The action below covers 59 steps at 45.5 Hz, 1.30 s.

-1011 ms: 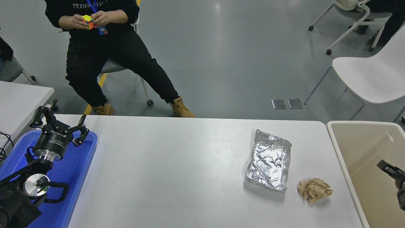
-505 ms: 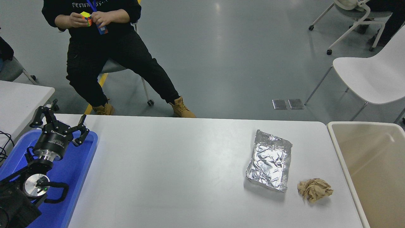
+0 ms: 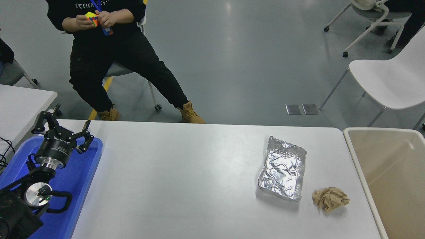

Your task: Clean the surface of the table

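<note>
At the lower left of the frame the left end effector (image 3: 61, 131) is parked wide over the blue tray (image 3: 83, 172), while foil (image 3: 283, 168) and a paper ball (image 3: 329, 198) wait on the worktop (image 3: 182, 179) beside the bin (image 3: 391, 172).

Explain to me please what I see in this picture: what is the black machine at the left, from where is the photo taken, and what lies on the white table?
The photo comes from a camera high on a robot's head, looking down over the table surface. The black machine at the lower left is the robot's left arm; its left tool is open, holds nothing and hangs over a blue tray. The right arm is not in view. On the table's right part lie a silver foil packet and, apart from it, a crumpled brown paper ball. A beige bin stands beside the table's right end. Beyond the table, a seated person holds a coloured puzzle cube.
</note>
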{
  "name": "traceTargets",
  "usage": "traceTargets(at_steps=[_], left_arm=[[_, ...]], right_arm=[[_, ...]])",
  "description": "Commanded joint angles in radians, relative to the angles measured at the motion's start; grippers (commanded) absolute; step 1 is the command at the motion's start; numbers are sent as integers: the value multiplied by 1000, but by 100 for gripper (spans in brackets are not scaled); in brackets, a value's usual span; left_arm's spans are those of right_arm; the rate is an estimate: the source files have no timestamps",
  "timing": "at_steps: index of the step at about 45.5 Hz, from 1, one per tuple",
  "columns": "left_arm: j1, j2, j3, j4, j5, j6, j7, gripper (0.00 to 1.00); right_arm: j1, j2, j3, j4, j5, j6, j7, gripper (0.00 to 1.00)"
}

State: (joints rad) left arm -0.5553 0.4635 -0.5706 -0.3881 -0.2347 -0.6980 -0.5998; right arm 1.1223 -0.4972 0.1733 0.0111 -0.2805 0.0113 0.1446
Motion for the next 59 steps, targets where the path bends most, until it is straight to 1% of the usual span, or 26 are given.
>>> traceTargets(at_steps=[1,10,15,26,32,43,51,59], left_arm=[[0,0,0,0,0,0,0,100],[0,0,0,0,0,0,0,100],[0,0,0,0,0,0,0,100],[0,0,0,0,0,0,0,100],[0,0,0,0,0,0,0,100],[0,0,0,0,0,0,1,100],[0,0,0,0,0,0,0,100],[0,0,0,0,0,0,0,100]], right_arm=[[100,-38,54,170,20,4,1,98],[139,-81,54,378,18,9,3,98],[151,-90,71,452,18,9,4,98],[145,-80,184,483,18,9,47,98],[123,-80,287,515,18,7,56,98],[-18,-75,477,598,18,6,56,98],[-148,-60,522,661,18,9,58,98],[-283,-12,568,676,0,10,130,98]])
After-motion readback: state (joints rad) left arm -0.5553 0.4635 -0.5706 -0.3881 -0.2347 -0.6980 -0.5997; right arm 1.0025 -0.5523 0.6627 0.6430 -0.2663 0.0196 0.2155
